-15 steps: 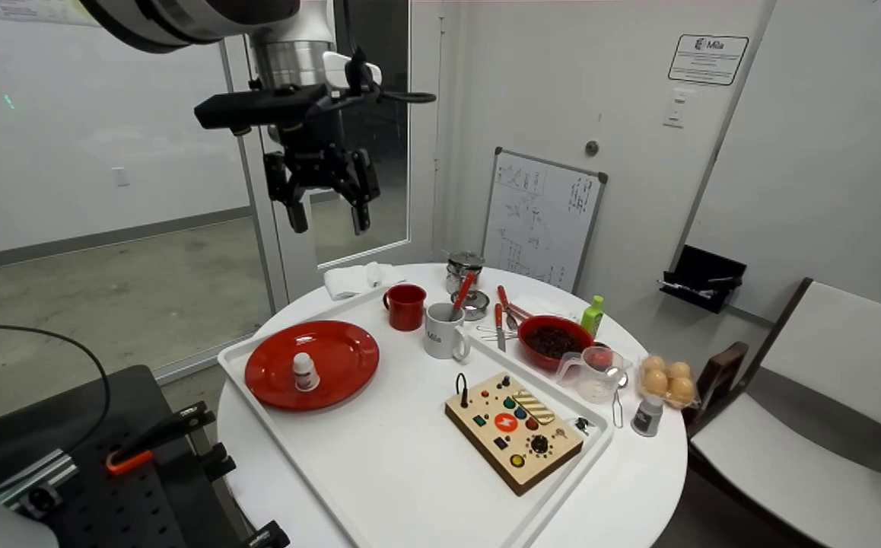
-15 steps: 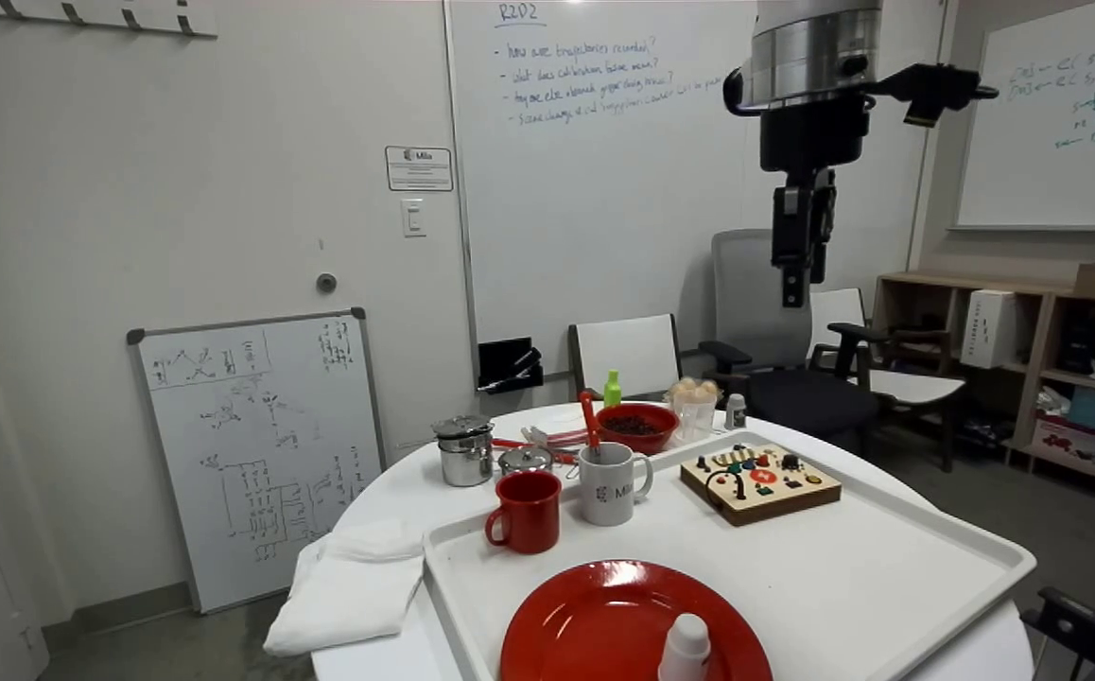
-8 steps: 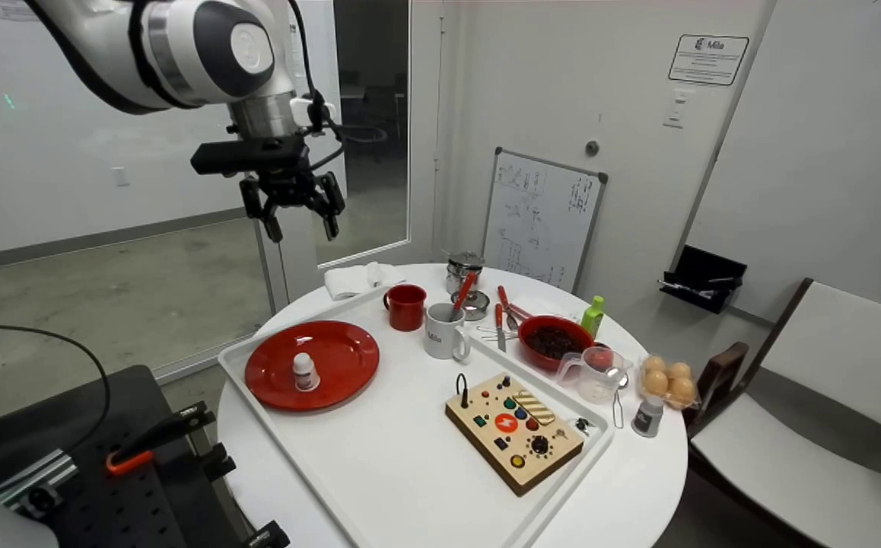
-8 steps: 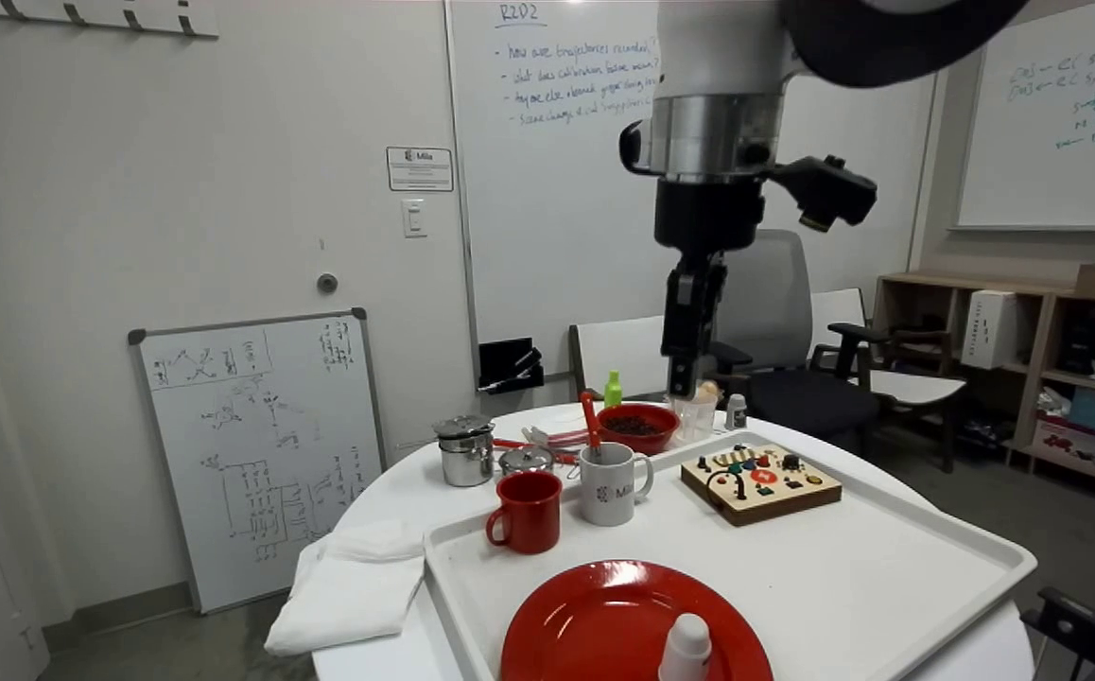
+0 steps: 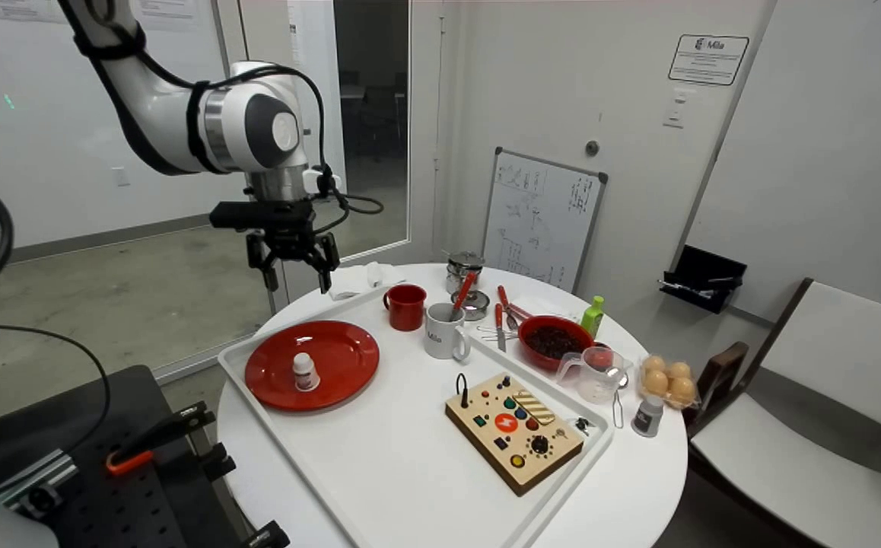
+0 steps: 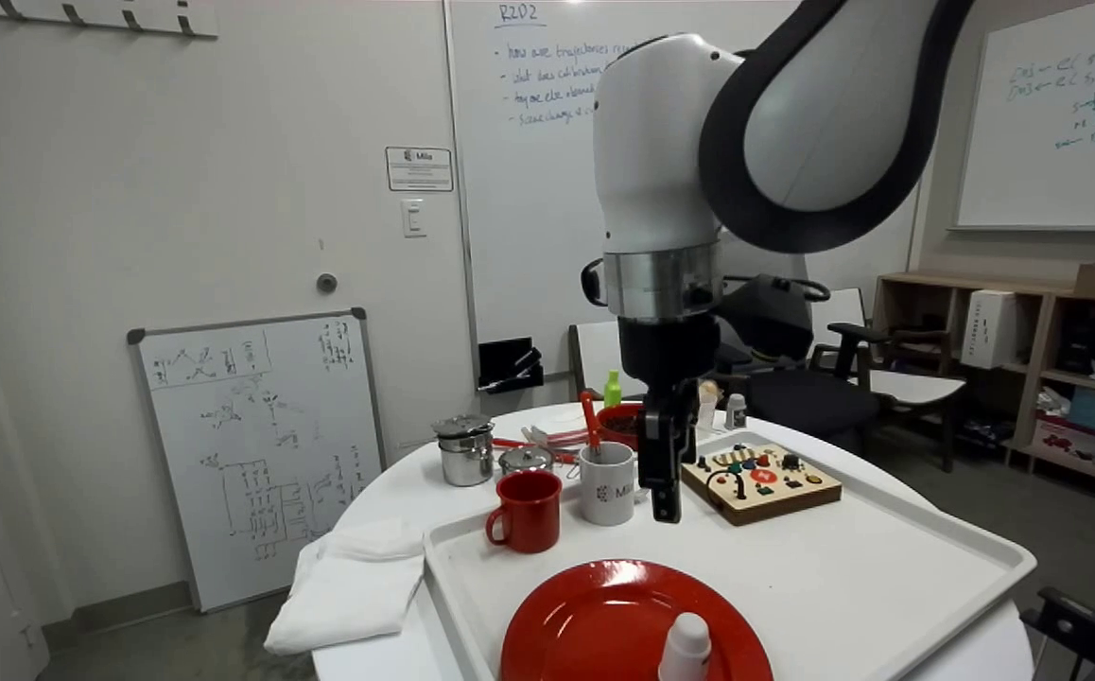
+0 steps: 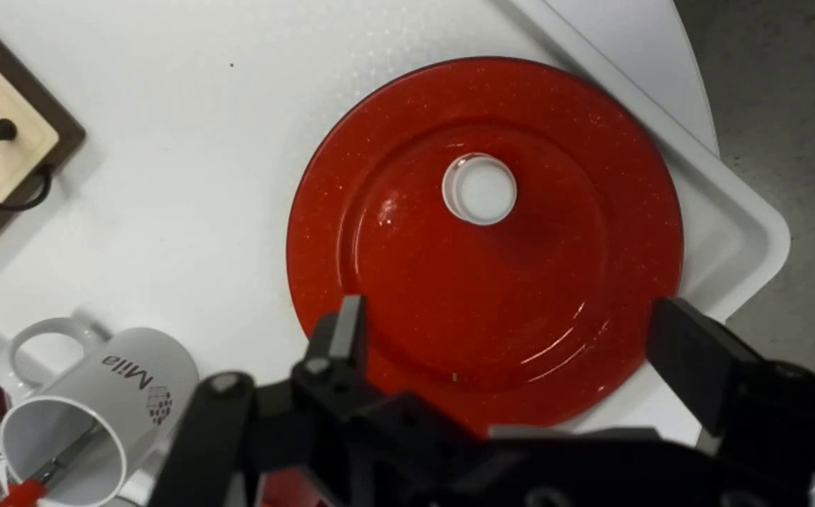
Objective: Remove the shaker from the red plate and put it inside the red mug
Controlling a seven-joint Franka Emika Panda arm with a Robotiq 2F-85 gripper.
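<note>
The small white shaker (image 5: 305, 373) stands upright on the large red plate (image 5: 269, 358). The wrist view shows the shaker's top (image 7: 486, 191) above the middle of the plate (image 7: 407, 282). In an exterior view the shaker (image 6: 686, 651) is cut off at the bottom edge. The red mug (image 5: 406, 308) stands upright at the tray's far corner and also shows in an exterior view (image 6: 530, 515). My gripper (image 5: 298, 285) is open and empty, fingers pointing down, in the air above the tray area. In the wrist view the fingers (image 7: 509, 310) are wide apart, with the shaker beyond them.
A white mug (image 6: 607, 487) holding a red-handled utensil stands beside the red mug. A wooden button box (image 5: 513, 434) sits on the white tray (image 6: 964, 549). A red bowl (image 5: 535, 354), a measuring cup (image 5: 596, 380), pots (image 6: 465, 454) and a white cloth (image 6: 358, 586) stand around the tray.
My arm has come down toward the table, and in an exterior view the gripper has also moved left. The gripper stays open. The shaker, plate and mug have not moved.
</note>
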